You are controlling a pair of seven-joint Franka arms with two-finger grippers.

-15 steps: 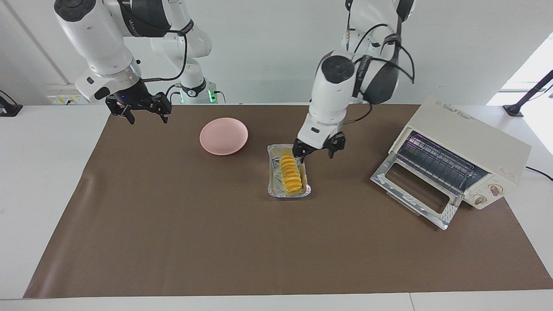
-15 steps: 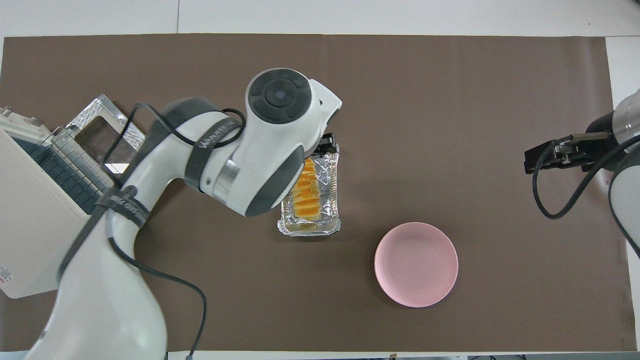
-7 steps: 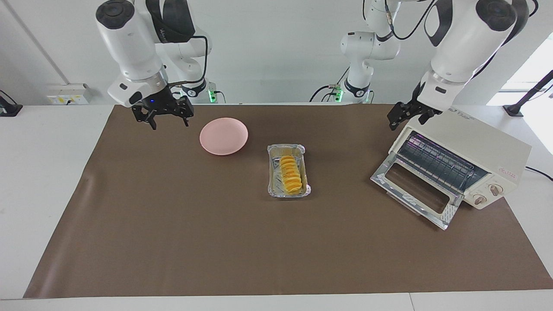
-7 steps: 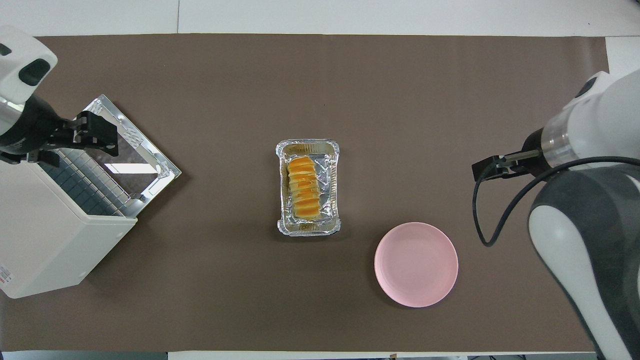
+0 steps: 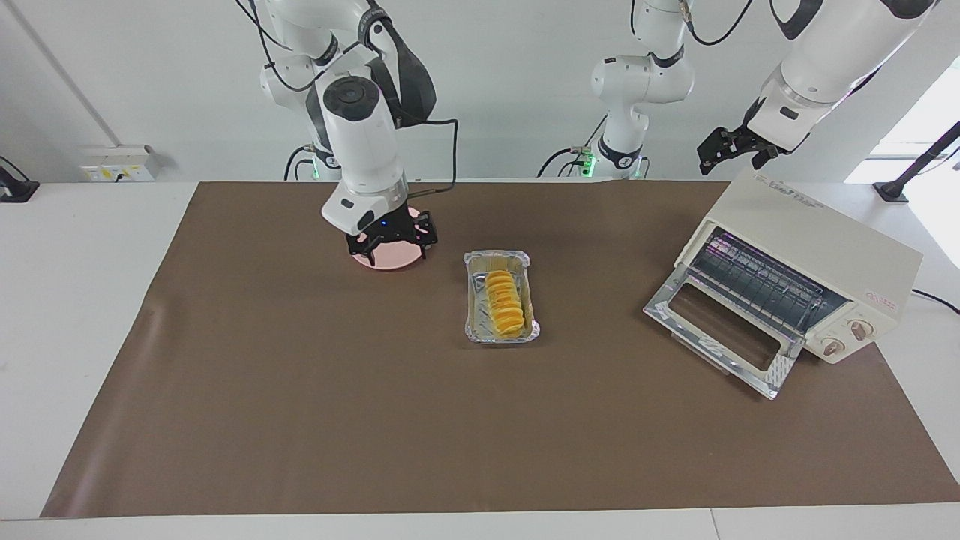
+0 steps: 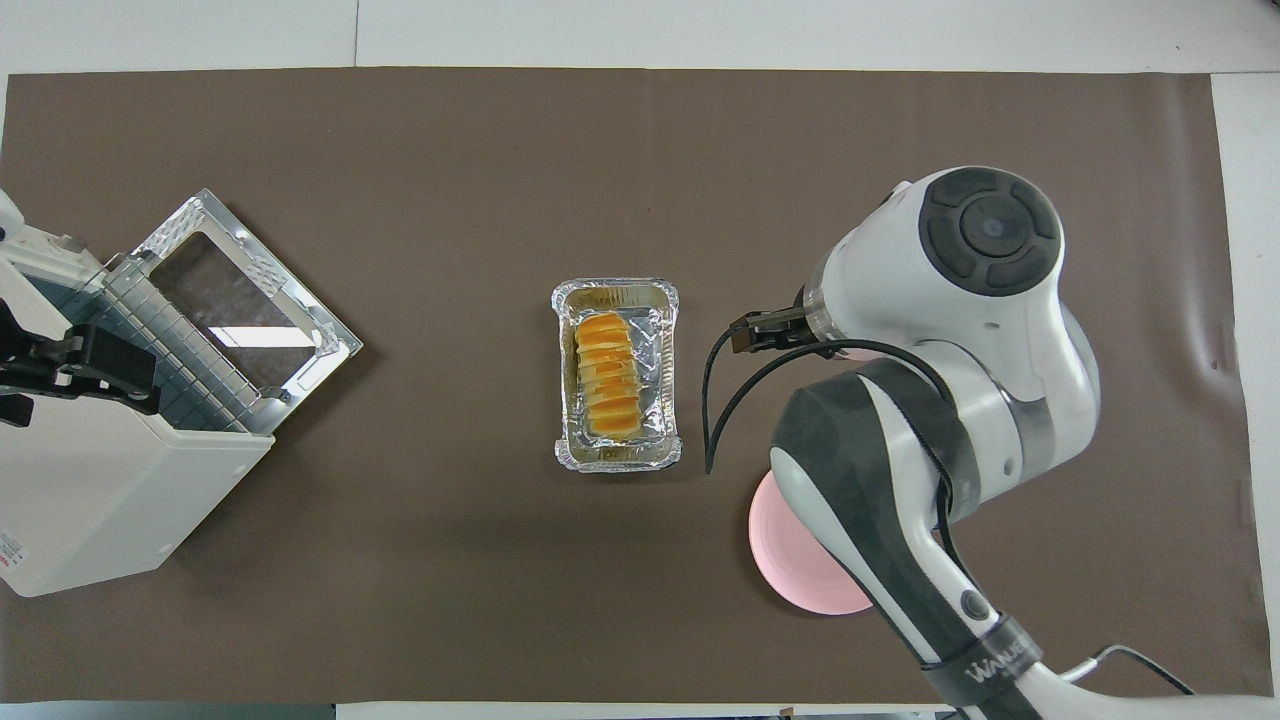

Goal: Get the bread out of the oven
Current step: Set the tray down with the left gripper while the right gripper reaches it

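The bread (image 5: 504,302) (image 6: 608,377), a ridged golden loaf, lies in a crinkled foil tray (image 5: 475,324) (image 6: 617,457) in the middle of the brown mat. The cream oven (image 5: 817,240) (image 6: 90,510) stands at the left arm's end of the table. Its glass door (image 5: 720,330) (image 6: 240,290) is dropped open and its wire rack (image 5: 757,281) is bare. My left gripper (image 5: 729,159) (image 6: 85,368) hangs open and empty above the oven's top. My right gripper (image 5: 391,253) is open and empty above the mat beside the tray.
The right arm's body covers most of the pink plate (image 6: 800,565) in the overhead view. The brown mat (image 5: 300,390) spans the table. The plate is nearer to the robots than the tray, toward the right arm's end.
The left gripper left the tray with nothing in it and rose above the oven. The right gripper swung in from its end of the table and came down toward the foil tray.
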